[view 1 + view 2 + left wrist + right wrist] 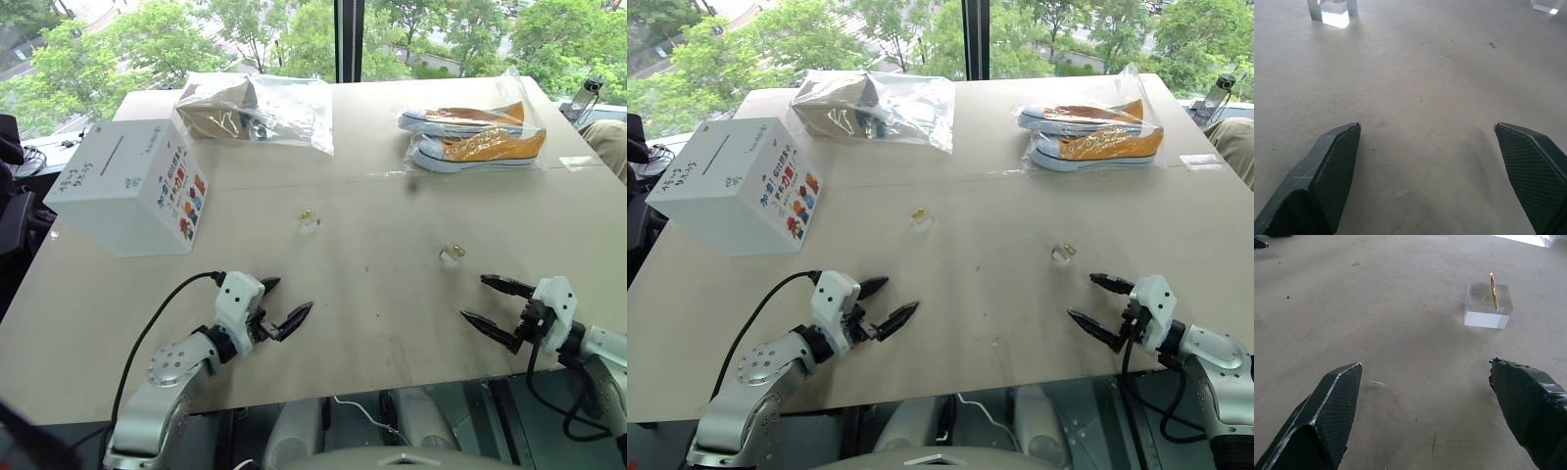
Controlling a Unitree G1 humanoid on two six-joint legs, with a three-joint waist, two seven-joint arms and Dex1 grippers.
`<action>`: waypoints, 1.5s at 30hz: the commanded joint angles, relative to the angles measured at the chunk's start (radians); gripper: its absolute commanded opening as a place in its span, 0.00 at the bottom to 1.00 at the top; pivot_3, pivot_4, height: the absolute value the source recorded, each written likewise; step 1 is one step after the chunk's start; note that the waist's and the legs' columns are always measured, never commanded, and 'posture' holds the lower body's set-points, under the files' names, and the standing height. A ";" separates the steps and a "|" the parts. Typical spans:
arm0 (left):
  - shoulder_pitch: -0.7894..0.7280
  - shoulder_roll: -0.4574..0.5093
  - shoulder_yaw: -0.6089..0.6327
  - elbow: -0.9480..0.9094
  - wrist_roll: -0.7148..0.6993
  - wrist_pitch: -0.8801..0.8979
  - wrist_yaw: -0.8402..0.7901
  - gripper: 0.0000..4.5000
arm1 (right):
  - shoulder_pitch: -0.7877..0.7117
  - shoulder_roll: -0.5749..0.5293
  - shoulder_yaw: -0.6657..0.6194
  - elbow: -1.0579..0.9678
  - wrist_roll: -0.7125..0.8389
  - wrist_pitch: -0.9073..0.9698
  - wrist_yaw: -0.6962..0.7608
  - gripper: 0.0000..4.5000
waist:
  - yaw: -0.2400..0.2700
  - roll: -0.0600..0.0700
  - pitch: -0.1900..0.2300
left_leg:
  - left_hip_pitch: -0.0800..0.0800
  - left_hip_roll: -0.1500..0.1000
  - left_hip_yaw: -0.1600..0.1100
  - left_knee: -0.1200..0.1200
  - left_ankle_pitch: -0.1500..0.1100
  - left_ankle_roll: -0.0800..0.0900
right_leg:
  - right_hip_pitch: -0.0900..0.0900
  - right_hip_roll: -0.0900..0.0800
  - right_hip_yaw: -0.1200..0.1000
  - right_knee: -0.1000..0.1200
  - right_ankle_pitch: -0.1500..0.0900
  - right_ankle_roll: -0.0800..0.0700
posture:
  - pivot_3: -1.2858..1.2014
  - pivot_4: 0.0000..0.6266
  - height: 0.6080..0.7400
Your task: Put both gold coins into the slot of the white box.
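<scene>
The white box [127, 196], with black handwriting and a colourful panel, stands at the table's left. The thin dark slot [110, 155] is in its top face. One gold coin [307, 215] in its small clear holder lies mid-table, beyond my left gripper [291, 297], which hovers open and empty near the front edge. The other gold coin [1493, 291] stands upright on a clear block, a short way ahead of my right gripper [475, 298]. That gripper is also open and empty. Neither gripper touches a coin.
A clear bag of tan shoes [255, 108] lies at the back, behind the box. A clear bag of orange sneakers [480, 137] lies at the back right. The table's front edge [392, 387] runs just under both grippers.
</scene>
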 commanded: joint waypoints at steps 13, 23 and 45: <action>0.006 0.008 0.002 -0.026 -0.018 0.000 -0.025 0.99 | -0.038 0.009 -0.028 -0.013 0.020 -0.006 -0.037 1.00 | 0.000 0.000 0.000 | 0.000 0.000 0.000 0.000 0.000 0.000 | 0.000 0.000 0.000 0.000 0.000 0.000 | 0.52 0.24 1.00; -0.017 0.010 0.007 -0.035 -0.021 0.003 -0.034 0.99 | -0.102 0.050 -0.021 -0.032 -0.003 0.040 -0.164 1.00 | 0.000 0.000 0.000 | 0.000 0.000 0.000 0.000 0.000 0.000 | 0.000 0.000 0.000 0.000 0.000 0.000 | 0.52 0.24 1.00; -0.149 0.128 -0.013 -0.244 -0.264 0.135 -0.177 1.00 | -0.197 0.143 0.028 -0.013 -0.053 0.085 -0.263 0.35 | -0.003 0.001 0.000 | 0.000 0.000 0.000 0.001 -0.001 0.001 | 0.000 0.001 0.000 0.000 0.002 -0.003 | 0.52 0.24 1.00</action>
